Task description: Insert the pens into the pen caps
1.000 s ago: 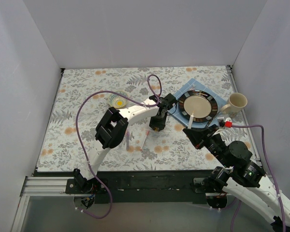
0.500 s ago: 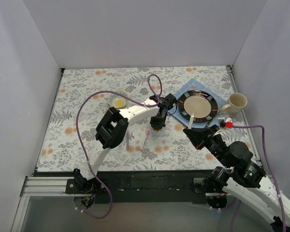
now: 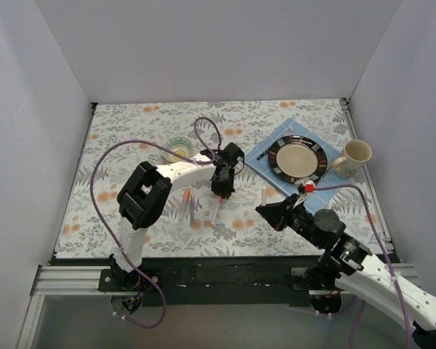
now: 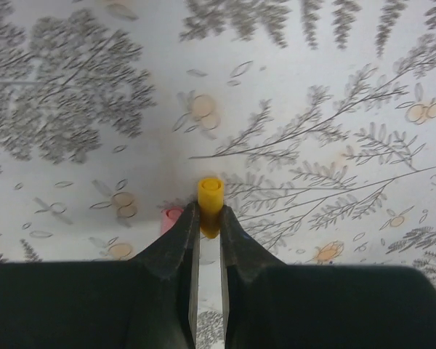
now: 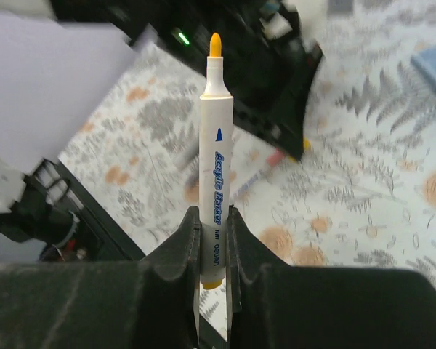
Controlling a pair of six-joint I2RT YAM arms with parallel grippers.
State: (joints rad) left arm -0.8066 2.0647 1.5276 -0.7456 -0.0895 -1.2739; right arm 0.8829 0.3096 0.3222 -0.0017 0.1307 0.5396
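End effector [image 4: 209, 218] closed on yellow cap [image 4: 211, 195], pinching its lower half between two dark fingers [image 4: 176, 251]. The cap's round end faces the camera and stands clear of the fingertips. Pink cap [image 4: 171, 215] just beside it, to view left, partly hidden behind one finger, on the bench [image 4: 312, 109]. Bench cover pale, with grey fern sprigs and small orange flowers.

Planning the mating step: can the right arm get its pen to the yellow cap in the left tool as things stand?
Probably yes. The right tool grips the pen tip-bare, the left tool pinches the yellow cap close by, and only bare tablecloth lies between them.
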